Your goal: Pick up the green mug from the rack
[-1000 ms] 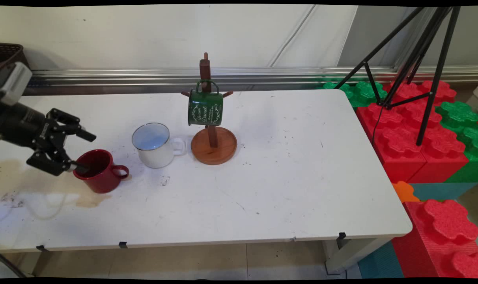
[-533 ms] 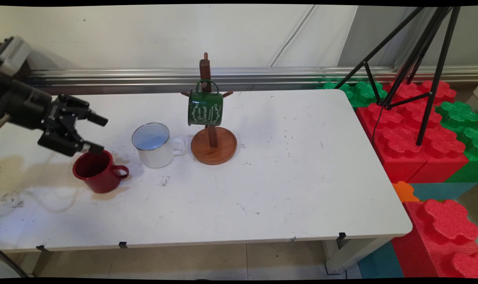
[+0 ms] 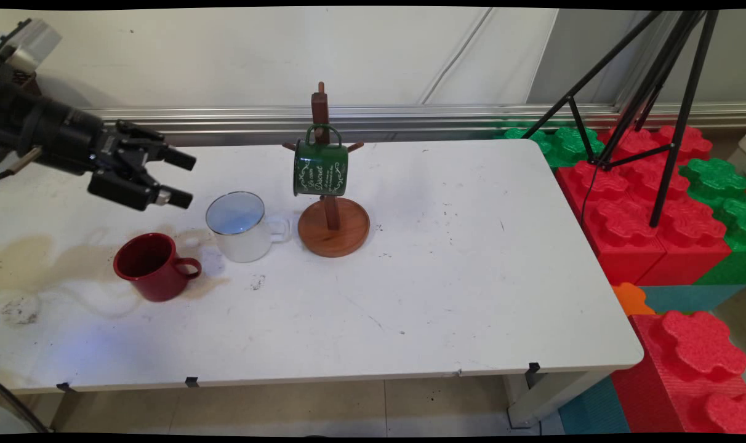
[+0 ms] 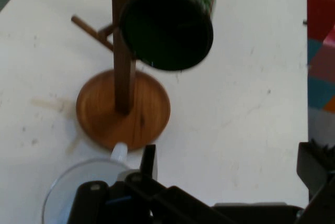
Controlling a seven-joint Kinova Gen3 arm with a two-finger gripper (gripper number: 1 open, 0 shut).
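My black gripper point(image 3: 185, 179) hangs open and empty above the table's left side, its two fingers pointing right. It is nearest the white enamel mug point(image 3: 242, 227), which stands upright just below and right of the fingertips. A red mug point(image 3: 152, 266) stands upright further toward the near left, apart from the gripper. Right of the white mug is a wooden mug tree point(image 3: 331, 203) with a green mug point(image 3: 320, 167) hanging from a peg. In the hand view the white mug's rim point(image 4: 86, 182) shows at the bottom left, with the mug tree's base point(image 4: 123, 110) and the green mug point(image 4: 167, 22) ahead.
The white table point(image 3: 459, 258) has brownish shadows near its left end. Red and green foam blocks point(image 3: 656, 203) and a black tripod point(image 3: 650, 92) stand off the table's right side. A metal rail point(image 3: 410, 117) runs along the wall behind.
The gripper has left the red mug's rim, risen, and moved right and toward the back, now beside the white mug's left side. The red mug stays in place.
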